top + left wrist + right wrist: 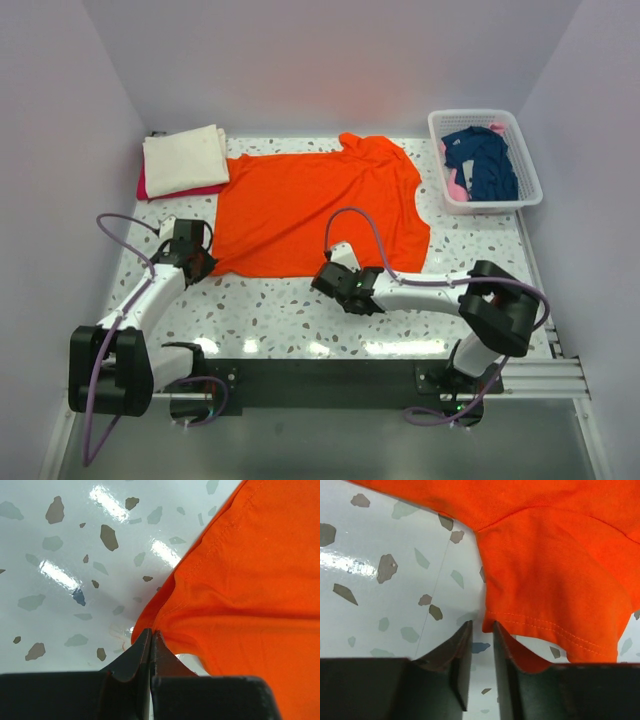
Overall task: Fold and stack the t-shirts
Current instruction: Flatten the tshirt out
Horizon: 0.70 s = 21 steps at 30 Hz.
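Left fingers (134,657) are pressed tight together, their tips meeting on the very corner of a bright orange short-sleeved cloth t-shirt (250,605). Creases run out from the pinch into the fabric. Right fingers (461,652) stand a narrow way apart, with bare counter showing through the gap. A stitched hem of the orange shirt ends right at their tips, and its corner lies behind the tip of the finger on the right of the wrist view.

Seen from above, the orange shirt lies spread flat across the middle of the white, grey-speckled counter (290,310). The left fingers are at its near left corner, and the right fingers are at its near edge, about midway along. Both arms reach in low from the near side, the left arm (150,295) and the right arm (420,292), each trailing a purple cable.

At the far left a folded cream t-shirt (185,160) sits on a red t-shirt (150,193), which shows only as a strip along the left and near sides. That stack lies just beside the orange shirt's far left corner. At the far right, apart from the orange shirt, a white plastic lattice basket (490,205) holds a crumpled navy t-shirt (485,160), with a bit of pink cloth (457,183) beside it.
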{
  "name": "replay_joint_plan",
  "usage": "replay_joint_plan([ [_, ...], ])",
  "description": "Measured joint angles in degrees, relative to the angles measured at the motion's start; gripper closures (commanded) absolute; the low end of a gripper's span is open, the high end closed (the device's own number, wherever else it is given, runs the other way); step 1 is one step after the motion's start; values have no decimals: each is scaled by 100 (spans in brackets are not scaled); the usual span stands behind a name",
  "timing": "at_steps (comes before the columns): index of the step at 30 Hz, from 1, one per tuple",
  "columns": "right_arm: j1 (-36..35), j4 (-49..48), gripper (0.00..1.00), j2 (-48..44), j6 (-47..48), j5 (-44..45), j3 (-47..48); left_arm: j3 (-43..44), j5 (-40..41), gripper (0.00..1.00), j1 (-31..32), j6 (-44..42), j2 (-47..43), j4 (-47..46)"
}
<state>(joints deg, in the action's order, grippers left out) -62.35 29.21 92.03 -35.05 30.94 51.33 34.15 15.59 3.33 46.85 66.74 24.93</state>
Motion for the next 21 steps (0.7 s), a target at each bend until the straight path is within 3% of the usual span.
replay_joint_plan([
  [6,0,85,99,170,22,111,118,-72,-39,100,0,0,-61,-11],
  [12,0,229,100,160,17,0,501,-210,-98,100,0,-4,-168,-31],
  [21,138,149,100,85,4,-955,994,-457,-205,100,2,-17,-286,-81],
])
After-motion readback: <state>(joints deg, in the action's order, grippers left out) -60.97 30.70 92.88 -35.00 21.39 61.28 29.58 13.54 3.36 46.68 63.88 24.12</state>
